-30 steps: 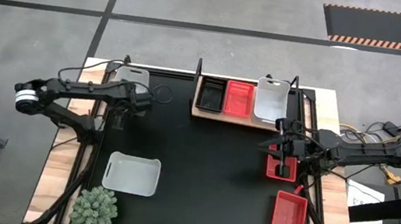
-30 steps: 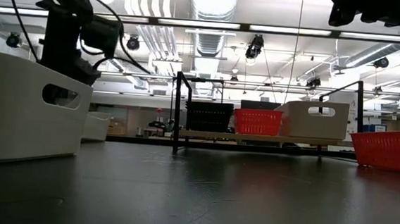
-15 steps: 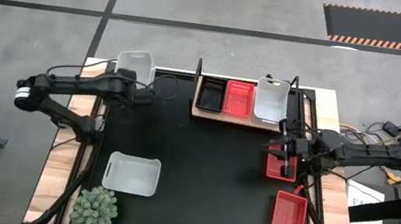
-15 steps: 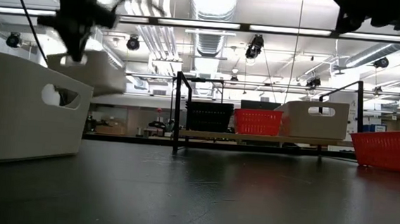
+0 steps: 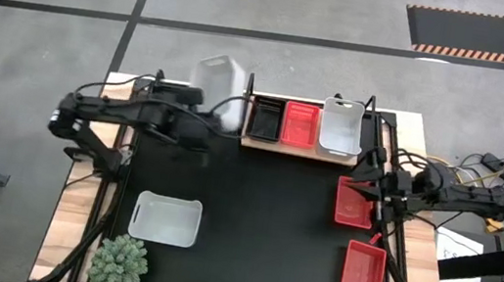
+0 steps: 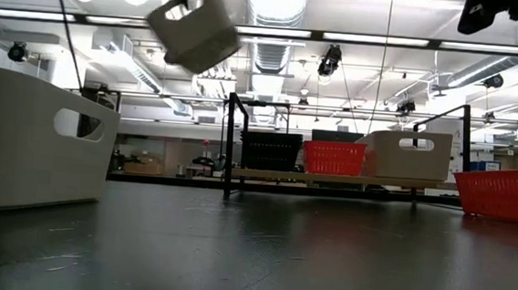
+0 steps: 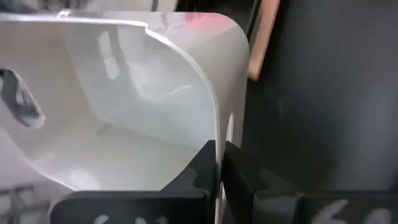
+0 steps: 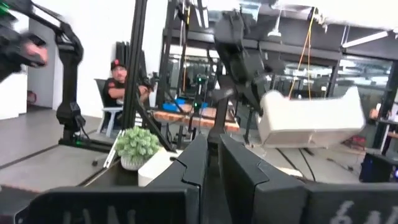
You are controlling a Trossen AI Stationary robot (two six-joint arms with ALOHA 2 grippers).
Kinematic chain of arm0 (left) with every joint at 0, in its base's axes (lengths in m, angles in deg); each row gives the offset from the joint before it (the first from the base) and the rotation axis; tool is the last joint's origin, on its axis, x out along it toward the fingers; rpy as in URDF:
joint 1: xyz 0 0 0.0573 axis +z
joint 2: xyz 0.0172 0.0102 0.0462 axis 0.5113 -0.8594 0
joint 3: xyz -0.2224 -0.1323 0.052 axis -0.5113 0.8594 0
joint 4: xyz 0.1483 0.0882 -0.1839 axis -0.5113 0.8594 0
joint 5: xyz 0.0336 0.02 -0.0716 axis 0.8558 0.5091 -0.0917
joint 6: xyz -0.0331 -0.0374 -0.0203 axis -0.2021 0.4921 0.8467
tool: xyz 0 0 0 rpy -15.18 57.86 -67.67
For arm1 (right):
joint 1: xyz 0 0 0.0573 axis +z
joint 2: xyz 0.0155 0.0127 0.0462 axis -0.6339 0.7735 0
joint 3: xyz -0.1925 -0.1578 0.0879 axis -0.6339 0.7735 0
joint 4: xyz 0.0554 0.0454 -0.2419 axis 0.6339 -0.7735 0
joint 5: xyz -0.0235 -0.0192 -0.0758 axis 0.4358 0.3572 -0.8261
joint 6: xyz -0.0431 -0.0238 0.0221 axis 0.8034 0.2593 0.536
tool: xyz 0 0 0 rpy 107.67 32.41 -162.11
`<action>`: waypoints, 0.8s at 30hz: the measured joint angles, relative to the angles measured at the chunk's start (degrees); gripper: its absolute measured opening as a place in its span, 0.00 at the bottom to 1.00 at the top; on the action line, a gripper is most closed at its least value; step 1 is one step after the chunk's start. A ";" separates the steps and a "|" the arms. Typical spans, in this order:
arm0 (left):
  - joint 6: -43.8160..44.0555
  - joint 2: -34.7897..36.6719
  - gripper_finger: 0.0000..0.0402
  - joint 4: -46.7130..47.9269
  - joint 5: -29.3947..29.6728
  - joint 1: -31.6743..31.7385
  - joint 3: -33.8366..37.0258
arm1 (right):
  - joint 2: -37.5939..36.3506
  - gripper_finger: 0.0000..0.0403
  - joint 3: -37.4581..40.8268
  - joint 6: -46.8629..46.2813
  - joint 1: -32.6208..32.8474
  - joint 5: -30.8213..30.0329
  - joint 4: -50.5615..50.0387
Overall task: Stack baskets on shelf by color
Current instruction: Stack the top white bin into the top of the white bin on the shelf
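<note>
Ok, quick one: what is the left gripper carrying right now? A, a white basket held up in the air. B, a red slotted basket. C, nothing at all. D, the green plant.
A: the left gripper is pinched shut on the wall of the white basket, which hangs tilted above the table in the low view, near the shelf.

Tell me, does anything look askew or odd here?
Yes. The white basket hangs tilted in the air, held by its wall in the shut left gripper, near the shelf. Other baskets sit level.
</note>
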 joint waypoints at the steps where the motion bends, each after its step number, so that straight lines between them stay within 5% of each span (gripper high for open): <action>1: -0.89 -2.04 0.00 -0.63 0.26 -0.47 -2.60 | -0.30 0.08 0.03 -0.07 0.00 0.09 -0.39; 10: -9.95 -15.98 0.00 -13.07 1.12 -1.02 -17.38 | -5.04 0.08 0.07 0.01 0.00 0.43 -3.15; 24: -26.95 -22.94 0.00 -51.03 -3.67 0.86 -13.62 | -11.21 0.08 0.11 1.80 0.00 3.49 -4.53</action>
